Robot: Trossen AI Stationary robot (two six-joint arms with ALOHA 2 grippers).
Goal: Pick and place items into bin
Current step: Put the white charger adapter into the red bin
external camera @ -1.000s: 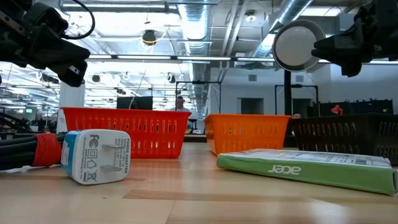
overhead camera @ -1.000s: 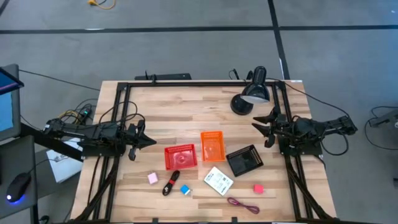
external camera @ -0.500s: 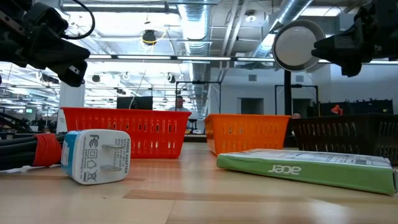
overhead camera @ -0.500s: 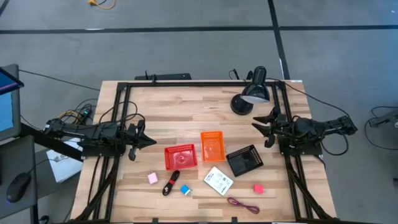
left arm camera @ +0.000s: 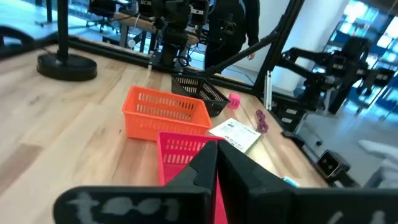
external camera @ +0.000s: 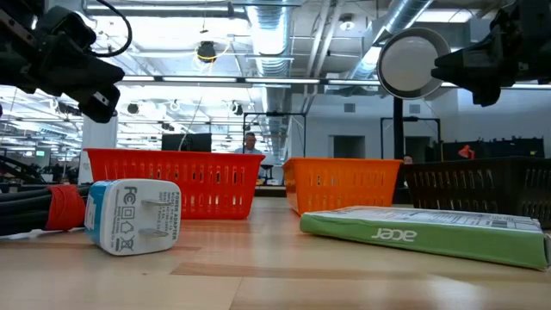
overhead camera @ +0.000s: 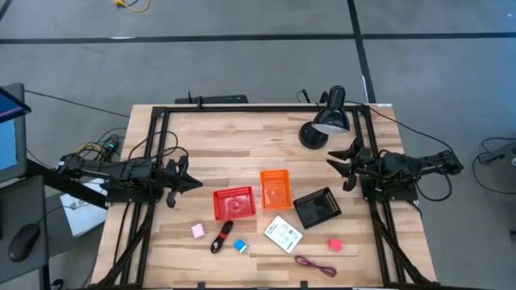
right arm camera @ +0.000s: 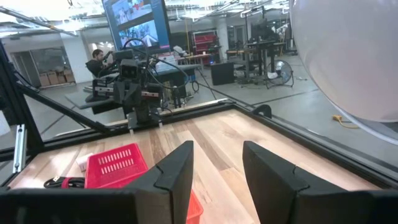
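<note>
Nothing moved, left pincer (overhead camera: 196, 183) clenched, empty, right pincer (overhead camera: 332, 159) approx. half-open, empty.

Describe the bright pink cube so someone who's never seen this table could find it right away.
Find the black basket on the wooden table, right of the orange basket. In front of it, toward the table's near edge, sits the bright pink cube, above a thin maroon cord. It is far more vivid than the pale pink cube.

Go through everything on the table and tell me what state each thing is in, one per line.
Left gripper: shut, empty, over the table's left side.
Right gripper: open, empty, beside the lamp.
Red bin: upright, looks empty.
Orange bin: upright, looks empty.
Black bin: upright, tilted askew.
Card: flat on the table.
Cord: folded up in a bundle.
</note>
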